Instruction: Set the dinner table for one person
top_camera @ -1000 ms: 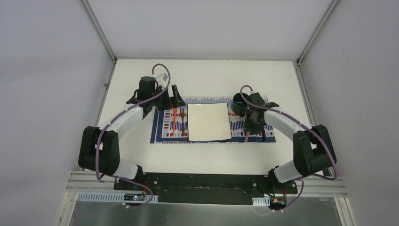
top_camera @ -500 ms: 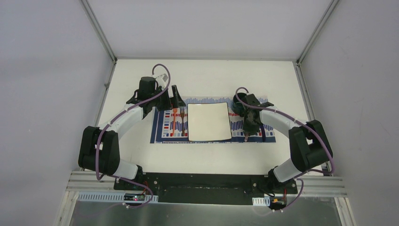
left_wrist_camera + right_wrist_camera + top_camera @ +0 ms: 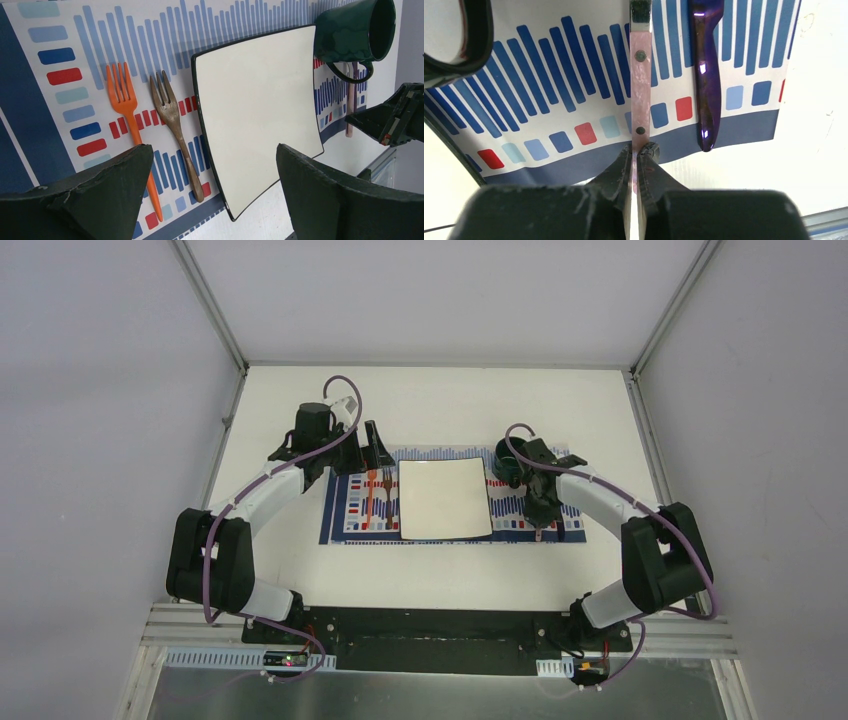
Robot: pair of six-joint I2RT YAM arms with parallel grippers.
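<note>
On the white dinner table (image 3: 440, 400) lies a striped placemat (image 3: 350, 515) with a square white plate (image 3: 445, 498) in its middle. My right gripper (image 3: 639, 150) is shut on the near end of a pink knife handle (image 3: 640, 85), right of the plate. A glossy purple utensil handle (image 3: 706, 75) lies beside it. In the overhead view the right gripper (image 3: 540, 508) sits just in front of the dark green mug (image 3: 507, 462). My left gripper (image 3: 212, 150) hangs open above the placemat, over an orange fork (image 3: 127, 110) and a brown fork (image 3: 172, 120).
Aluminium frame rails (image 3: 640, 440) border the tabletop, with grey walls behind. The mug (image 3: 350, 35) stands at the plate's far right corner. Bare table lies beyond the placemat and along its near side.
The right gripper's jaws have closed on the pink knife handle, and the handle's near end has shifted slightly to the right. The left arm has not moved.
</note>
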